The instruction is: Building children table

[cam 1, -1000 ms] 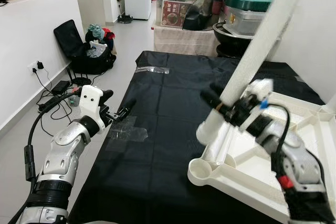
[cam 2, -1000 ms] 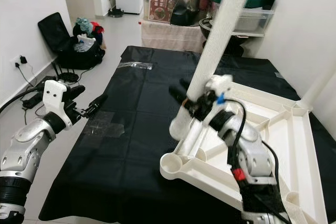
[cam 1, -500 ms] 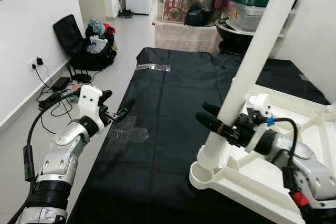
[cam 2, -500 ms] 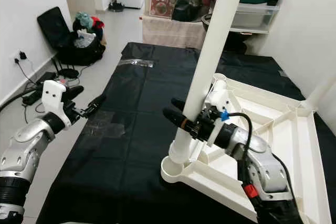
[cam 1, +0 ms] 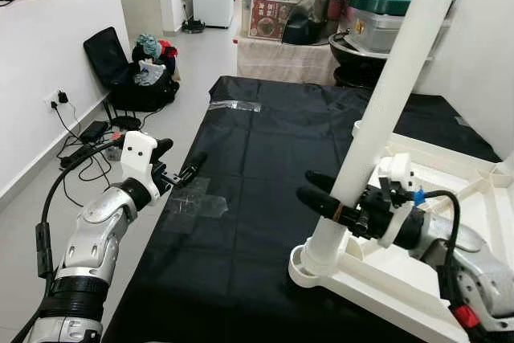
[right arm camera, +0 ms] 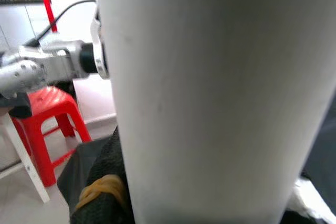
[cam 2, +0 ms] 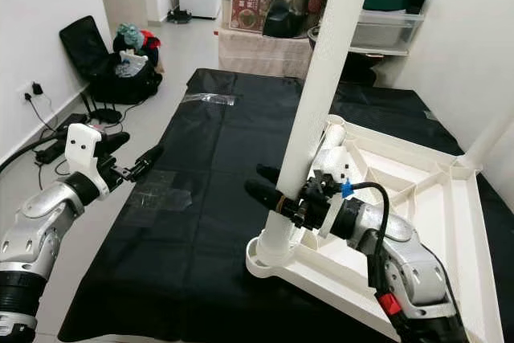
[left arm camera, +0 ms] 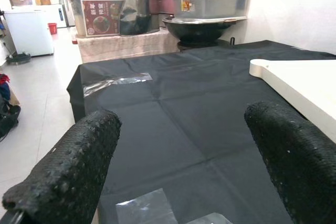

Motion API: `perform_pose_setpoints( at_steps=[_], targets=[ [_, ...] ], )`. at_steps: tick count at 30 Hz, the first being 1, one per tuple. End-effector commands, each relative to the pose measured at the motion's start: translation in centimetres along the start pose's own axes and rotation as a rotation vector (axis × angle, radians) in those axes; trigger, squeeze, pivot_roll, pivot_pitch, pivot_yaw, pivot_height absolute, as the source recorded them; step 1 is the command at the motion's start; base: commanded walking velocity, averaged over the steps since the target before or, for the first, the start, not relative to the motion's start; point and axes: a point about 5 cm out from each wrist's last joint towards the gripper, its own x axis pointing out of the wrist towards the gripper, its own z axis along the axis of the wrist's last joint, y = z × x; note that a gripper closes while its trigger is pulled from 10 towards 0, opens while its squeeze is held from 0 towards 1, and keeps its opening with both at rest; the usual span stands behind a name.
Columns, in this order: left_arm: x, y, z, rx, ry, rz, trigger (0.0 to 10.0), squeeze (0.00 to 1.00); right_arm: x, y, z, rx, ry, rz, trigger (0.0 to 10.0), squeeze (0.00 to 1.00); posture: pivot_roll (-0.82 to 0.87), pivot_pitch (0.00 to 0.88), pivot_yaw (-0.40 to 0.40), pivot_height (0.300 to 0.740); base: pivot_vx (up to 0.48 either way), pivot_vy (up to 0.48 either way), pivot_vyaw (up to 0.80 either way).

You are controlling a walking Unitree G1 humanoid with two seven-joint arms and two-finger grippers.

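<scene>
The right gripper (cam 1: 325,196) fingers clasp the white leg (cam 1: 376,128), its foot apparently in the tabletop's (cam 1: 418,267) corner socket; left gripper (cam 1: 186,173) fingers spread wide.

2 white table legs (cam 1: 377,126), 1 upturned white tabletop (cam 1: 450,279), 1 black cloth (cam 1: 249,166), 2 pincers: left pincer (cam 1: 191,168), right pincer (cam 1: 321,195). 1 red stool (right arm camera: 44,124).
</scene>
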Motion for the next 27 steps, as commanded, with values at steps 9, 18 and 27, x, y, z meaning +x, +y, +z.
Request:
perform_pose_setpoints(
  at_steps=[9, 18, 27],
  targets=[
    [-0.2, 0.1, -0.5, 0.000, 0.024, 0.003, 10.0, 0.00, 0.5, 0.0, -2.2, 0.033, 0.069, -0.018, 0.0, 0.00, 0.08, 0.000, -0.087, 0.740, 0.000, 0.000, 0.00],
    [-0.4, 0.1, -0.6, -0.004, 0.027, 0.006, 10.0, 0.00, 0.1, -0.1, -2.4, 0.031, 0.079, -0.016, 0.0, 0.00, 0.08, 0.000, -0.087, 0.740, 0.000, 0.000, 0.00],
    [-0.4, 0.1, -0.6, 0.004, 0.033, 0.008, 10.0, 0.00, -0.8, -4.6, -4.9, 0.015, 0.306, -0.689, 0.0, 0.00, 0.08, 0.000, -0.091, 0.740, 0.000, 0.000, 0.00]
  ],
)
